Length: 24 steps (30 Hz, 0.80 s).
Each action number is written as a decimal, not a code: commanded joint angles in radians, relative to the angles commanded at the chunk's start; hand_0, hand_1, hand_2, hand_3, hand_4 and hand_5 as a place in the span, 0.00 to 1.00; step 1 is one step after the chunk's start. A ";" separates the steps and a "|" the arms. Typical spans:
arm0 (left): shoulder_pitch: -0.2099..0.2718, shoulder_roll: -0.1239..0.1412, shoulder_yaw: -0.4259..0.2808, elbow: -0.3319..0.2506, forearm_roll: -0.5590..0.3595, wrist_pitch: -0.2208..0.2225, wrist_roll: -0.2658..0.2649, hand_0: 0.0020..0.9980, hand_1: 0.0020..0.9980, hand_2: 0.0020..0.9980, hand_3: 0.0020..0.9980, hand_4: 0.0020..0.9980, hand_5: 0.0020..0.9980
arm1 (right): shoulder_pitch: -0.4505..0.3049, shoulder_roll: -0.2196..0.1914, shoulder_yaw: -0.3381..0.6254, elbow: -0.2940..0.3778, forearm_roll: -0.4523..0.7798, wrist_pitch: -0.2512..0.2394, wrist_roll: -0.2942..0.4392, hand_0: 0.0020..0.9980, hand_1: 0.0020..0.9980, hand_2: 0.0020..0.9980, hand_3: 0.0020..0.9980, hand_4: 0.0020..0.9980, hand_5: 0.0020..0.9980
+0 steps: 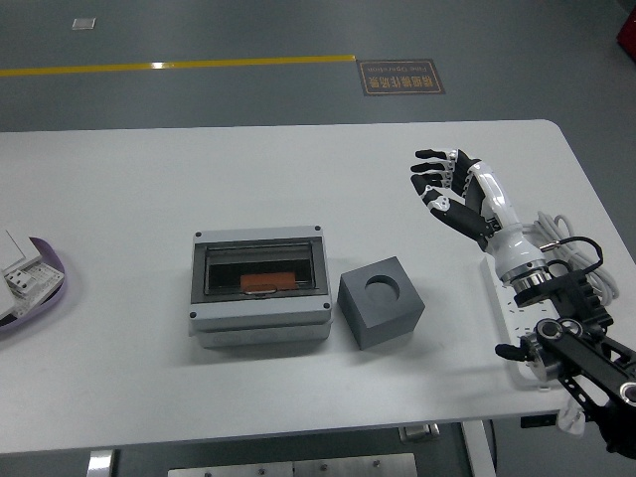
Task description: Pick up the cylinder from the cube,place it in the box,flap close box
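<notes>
The grey box [260, 284] sits at the table's middle with its clear flap down over the top. Through the flap an orange cylinder [269, 281] shows, lying inside. Right of the box stands the dark grey cube [382, 301], its round top hole empty. My right hand [443, 185] hovers above the table's right side, well away from cube and box, fingers spread and holding nothing. My left arm is out of view.
A white power strip [524, 327] with its coiled cable [574, 253] lies at the right edge under my right forearm. A purple tray [40, 290] holding white parts sits at the left edge. No person is in view.
</notes>
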 joint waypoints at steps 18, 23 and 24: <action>-0.041 0.038 -0.006 -0.008 0.038 -0.001 0.000 0.52 0.59 0.60 0.66 0.77 0.16 | -0.036 -0.012 0.089 0.042 -0.007 -0.014 -0.013 0.67 0.62 0.63 0.65 0.69 0.26; -0.052 0.037 -0.011 -0.009 0.045 -0.001 0.003 0.52 0.59 0.60 0.66 0.77 0.16 | -0.046 -0.020 0.118 0.046 -0.019 -0.016 -0.016 0.67 0.62 0.63 0.65 0.69 0.26; -0.054 0.036 -0.013 -0.009 0.048 0.000 0.003 0.52 0.59 0.60 0.66 0.77 0.16 | -0.046 -0.022 0.122 0.047 -0.022 -0.016 -0.017 0.68 0.62 0.63 0.64 0.71 0.25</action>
